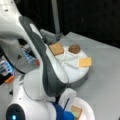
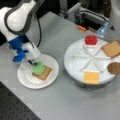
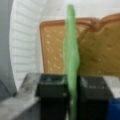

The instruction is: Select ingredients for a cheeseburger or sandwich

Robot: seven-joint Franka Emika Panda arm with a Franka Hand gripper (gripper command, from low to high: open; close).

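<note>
Tool [image 3: 71,93] is clamped on the lettuce [image 3: 71,60] edge, held over the bread slice [image 2: 42,73] on the white plate [image 2: 25,80]; released off-centre, the lettuce could be dragged off the bread.

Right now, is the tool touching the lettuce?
Touching. The wrist view shows the lettuce edge-on, clamped between the tool's two black fingers, above the bread slice on the plate.

Two bread slices [image 2: 43,73] [image 2: 111,48], one lettuce [image 2: 38,68], one tomato [image 2: 91,40], one cheese [image 2: 91,77].
</note>
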